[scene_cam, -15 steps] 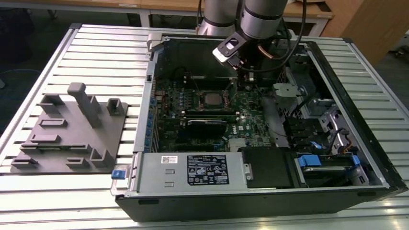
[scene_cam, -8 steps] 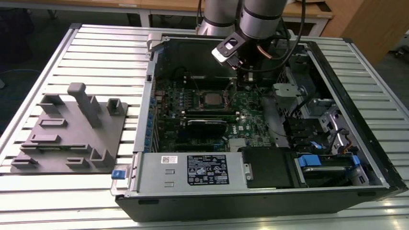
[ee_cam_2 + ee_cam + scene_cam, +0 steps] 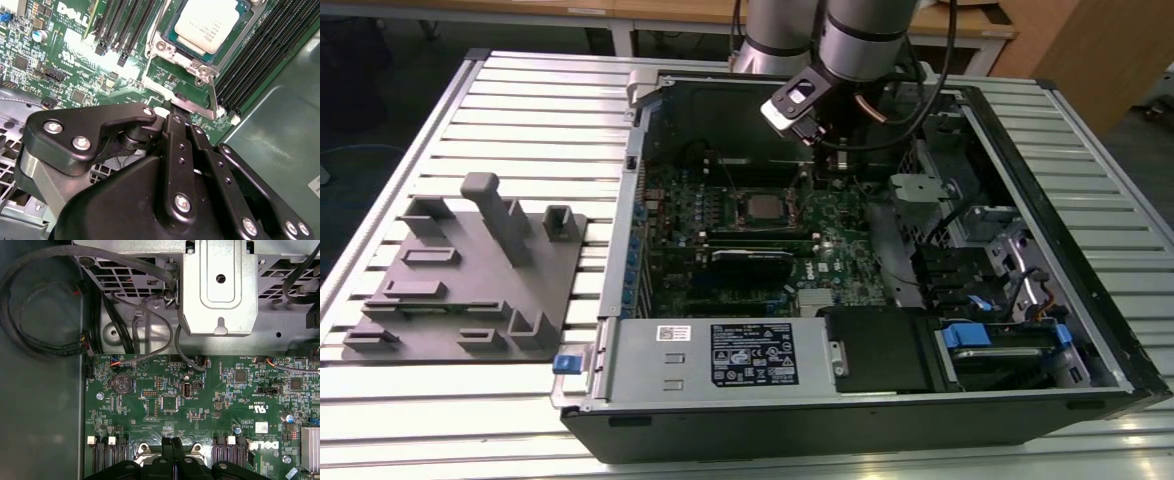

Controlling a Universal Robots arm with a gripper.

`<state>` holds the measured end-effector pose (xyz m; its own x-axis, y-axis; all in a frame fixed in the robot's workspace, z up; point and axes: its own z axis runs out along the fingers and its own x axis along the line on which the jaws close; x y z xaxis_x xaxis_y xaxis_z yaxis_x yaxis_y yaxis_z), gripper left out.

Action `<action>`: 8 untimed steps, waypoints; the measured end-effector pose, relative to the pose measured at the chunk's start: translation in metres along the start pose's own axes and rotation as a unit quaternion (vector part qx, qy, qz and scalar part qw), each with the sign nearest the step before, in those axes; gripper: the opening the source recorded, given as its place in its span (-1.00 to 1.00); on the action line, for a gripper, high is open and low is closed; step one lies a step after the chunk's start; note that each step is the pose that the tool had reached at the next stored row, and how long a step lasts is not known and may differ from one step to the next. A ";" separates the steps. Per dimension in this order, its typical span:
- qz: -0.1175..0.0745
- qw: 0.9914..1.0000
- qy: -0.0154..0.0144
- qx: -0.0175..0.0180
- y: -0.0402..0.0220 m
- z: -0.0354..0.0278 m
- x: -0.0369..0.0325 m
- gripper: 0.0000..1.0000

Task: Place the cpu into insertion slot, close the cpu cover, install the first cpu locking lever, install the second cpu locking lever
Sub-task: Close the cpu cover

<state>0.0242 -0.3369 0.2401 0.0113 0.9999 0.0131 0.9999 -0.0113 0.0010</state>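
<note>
The cpu [image 3: 207,25] lies flat in the insertion slot [image 3: 765,207] on the green board, silvery top up. The cpu cover [image 3: 167,49] is down around it as a metal frame. One thin locking lever [image 3: 214,97] slants along the socket's corner, and another rod [image 3: 165,90] runs along the socket's near edge. My gripper [image 3: 172,107] is shut, fingers pressed together with nothing seen between them, its tip just beside that rod. In the first wrist view the gripper [image 3: 172,441] points down at the socket's edge. In the exterior view the gripper [image 3: 827,165] hangs just behind the socket, toward the view's right.
Black memory slots [image 3: 265,55] flank the socket. A metal drive cage [image 3: 217,287] and black cables [image 3: 45,345] sit beside the board. The case walls [image 3: 1067,200] enclose everything. A grey fixture tray [image 3: 467,280] lies on the table at the exterior view's left.
</note>
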 end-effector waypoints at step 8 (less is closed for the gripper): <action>0.000 1.000 0.000 0.000 -0.0059 0.0001 -0.0001 -0.80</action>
<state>0.0183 -0.3369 0.2400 0.0114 0.9998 0.0132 0.9999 -0.0114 0.0010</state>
